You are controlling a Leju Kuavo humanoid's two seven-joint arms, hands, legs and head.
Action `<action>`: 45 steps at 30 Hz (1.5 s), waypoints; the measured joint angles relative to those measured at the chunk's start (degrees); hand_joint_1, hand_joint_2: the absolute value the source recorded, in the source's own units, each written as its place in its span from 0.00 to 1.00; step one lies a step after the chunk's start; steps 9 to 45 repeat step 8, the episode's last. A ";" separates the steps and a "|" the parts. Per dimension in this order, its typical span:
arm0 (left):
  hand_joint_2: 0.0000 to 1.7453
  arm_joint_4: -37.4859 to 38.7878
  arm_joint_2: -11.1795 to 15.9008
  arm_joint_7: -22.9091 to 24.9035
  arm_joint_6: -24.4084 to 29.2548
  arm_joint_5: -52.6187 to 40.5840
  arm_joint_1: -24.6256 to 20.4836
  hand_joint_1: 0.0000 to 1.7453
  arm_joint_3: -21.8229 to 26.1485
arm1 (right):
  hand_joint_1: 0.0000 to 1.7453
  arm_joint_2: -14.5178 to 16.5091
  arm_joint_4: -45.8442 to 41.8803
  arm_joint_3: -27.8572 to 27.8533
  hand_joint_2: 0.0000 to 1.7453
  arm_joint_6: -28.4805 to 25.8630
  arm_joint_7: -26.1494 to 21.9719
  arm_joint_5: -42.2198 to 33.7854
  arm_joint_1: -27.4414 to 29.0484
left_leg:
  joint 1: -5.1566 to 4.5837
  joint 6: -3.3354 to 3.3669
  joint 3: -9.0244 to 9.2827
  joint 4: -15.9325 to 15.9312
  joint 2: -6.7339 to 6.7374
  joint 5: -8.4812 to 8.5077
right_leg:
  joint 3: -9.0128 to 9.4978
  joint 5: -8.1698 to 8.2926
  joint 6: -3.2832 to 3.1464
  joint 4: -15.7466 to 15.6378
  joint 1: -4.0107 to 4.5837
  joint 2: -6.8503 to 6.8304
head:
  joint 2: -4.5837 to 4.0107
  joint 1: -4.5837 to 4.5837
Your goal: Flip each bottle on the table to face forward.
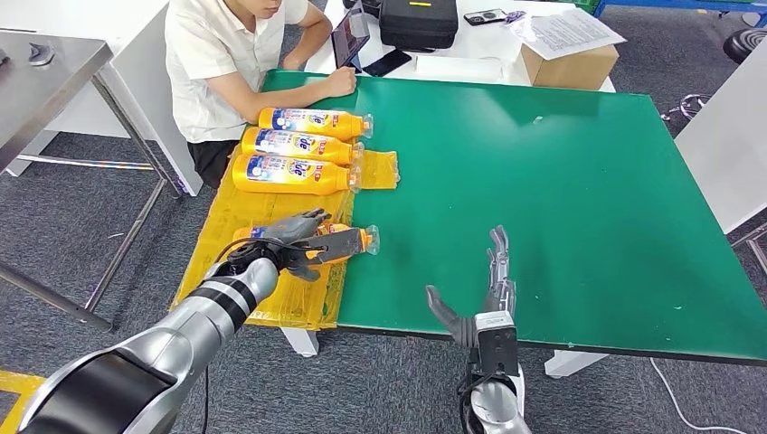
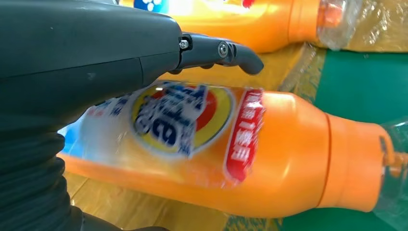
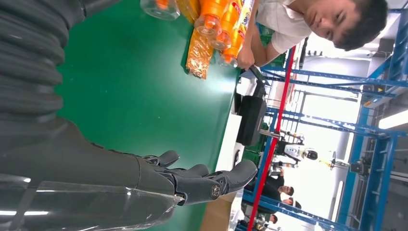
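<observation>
Four orange bottles lie on their sides on a yellow sheet point(image 1: 271, 303) along the left edge of a green table point(image 1: 561, 199), caps pointing toward the table's middle. Three of them sit close together in a row near the far left corner: far bottle point(image 1: 312, 121), middle bottle point(image 1: 300, 145) and near bottle point(image 1: 291, 174), labels facing up. The fourth bottle point(image 1: 348, 242) lies apart, closer to the near edge, and the left hand point(image 1: 294, 242) is open over it, fingers point(image 2: 219, 52) extended; in the wrist view its label faces the camera. The right hand point(image 1: 484, 294) hovers over the near edge of the table, fingers spread and straight, holding nothing. A person in a white shirt point(image 1: 231, 63) sits at the far left corner, one fist on the table.
</observation>
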 joint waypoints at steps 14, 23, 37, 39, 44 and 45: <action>1.00 0.20 -0.96 -0.69 -0.07 0.70 -0.37 0.00 0.52 | 0.00 0.23 0.49 -0.10 1.00 0.21 0.00 0.02 -0.03 | 0.00 0.00 0.01 0.00 0.01 0.00 | 0.00 0.00 0.00 0.00 0.01 0.00 | 0.00 0.00; 1.00 0.20 -0.96 -0.69 -0.07 0.70 -0.37 0.00 0.52 | 0.00 0.23 0.49 -0.10 1.00 0.21 0.00 0.02 -0.03 | 0.00 0.00 0.01 0.00 0.01 0.00 | 0.00 0.00 0.00 0.00 0.01 0.00 | 0.00 0.00; 1.00 0.20 -0.96 -0.69 -0.07 0.70 -0.37 0.00 0.52 | 0.00 0.23 0.49 -0.10 1.00 0.21 0.00 0.02 -0.03 | 0.00 0.00 0.01 0.00 0.01 0.00 | 0.00 0.00 0.00 0.00 0.01 0.00 | 0.00 0.00; 1.00 0.20 -0.96 -0.69 -0.07 0.70 -0.37 0.00 0.52 | 0.00 0.23 0.49 -0.10 1.00 0.21 0.00 0.02 -0.03 | 0.00 0.00 0.01 0.00 0.01 0.00 | 0.00 0.00 0.00 0.00 0.01 0.00 | 0.00 0.00; 1.00 0.20 -0.96 -0.69 -0.07 0.70 -0.37 0.00 0.52 | 0.00 0.23 0.49 -0.10 1.00 0.21 0.00 0.02 -0.03 | 0.00 0.00 0.01 0.00 0.01 0.00 | 0.00 0.00 0.00 0.00 0.01 0.00 | 0.00 0.00; 1.00 0.20 -0.96 -0.69 -0.07 0.70 -0.37 0.00 0.52 | 0.00 0.23 0.49 -0.10 1.00 0.21 0.00 0.02 -0.03 | 0.00 0.00 0.01 0.00 0.01 0.00 | 0.00 0.00 0.00 0.00 0.01 0.00 | 0.00 0.00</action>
